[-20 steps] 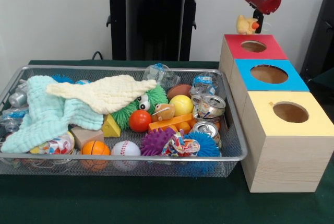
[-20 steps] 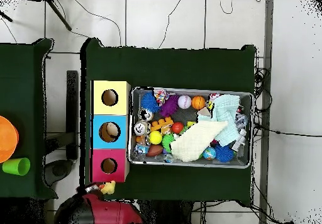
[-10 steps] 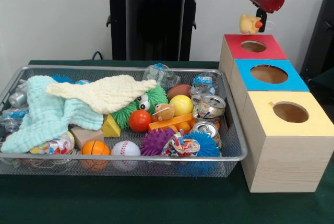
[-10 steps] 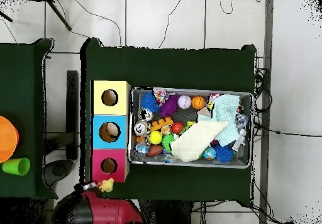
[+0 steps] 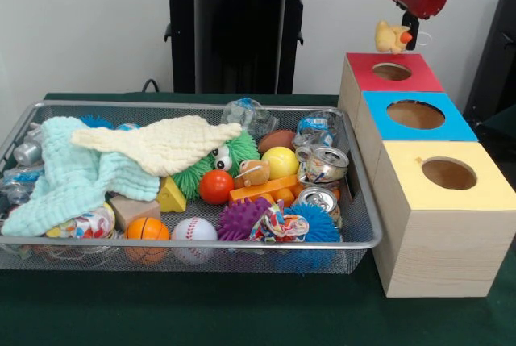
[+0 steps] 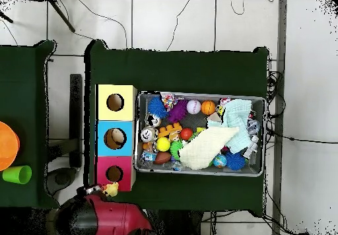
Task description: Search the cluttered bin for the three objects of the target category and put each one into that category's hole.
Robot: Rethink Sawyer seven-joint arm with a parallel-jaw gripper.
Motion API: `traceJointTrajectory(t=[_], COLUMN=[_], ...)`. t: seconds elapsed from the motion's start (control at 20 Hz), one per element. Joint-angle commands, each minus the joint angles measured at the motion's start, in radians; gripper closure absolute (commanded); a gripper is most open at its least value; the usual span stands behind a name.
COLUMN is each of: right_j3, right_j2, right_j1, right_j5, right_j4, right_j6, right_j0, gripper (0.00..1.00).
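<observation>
Red and black arm hanging upright at the worktop's edge, its pincer (image 5: 409, 33) pinching a small yellow rubber duck (image 5: 391, 37) in the air above and just behind the red-topped wooden box (image 5: 389, 72), outside the wire-mesh bin (image 5: 362, 225).

The claw (image 5: 409, 33) hangs raised, closed on a small load.

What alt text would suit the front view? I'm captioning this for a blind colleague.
The robot's gripper holds a yellow rubber duck above the red-topped box, which heads a row with a blue-topped box and a yellow-topped box. Beside them sits a wire mesh bin crowded with balls, cans, cloths and toys.
</observation>
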Motion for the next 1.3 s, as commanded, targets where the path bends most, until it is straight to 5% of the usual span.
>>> traceJointTrajectory(t=[0.05,0.65,1.3], right_j3=[-0.103,-0.103,-0.142], right_j2=[0.069,0.068,0.080], right_j1=[-0.011,0.017,0.030], right_j5=[0.125,0.067,0.128], right_j4=[-0.015,-0.038,-0.042], right_j6=[-0.017,-0.025,-0.051], right_j0=[-0.055,-0.052,-0.090], gripper=[1.00,1.00,1.00])
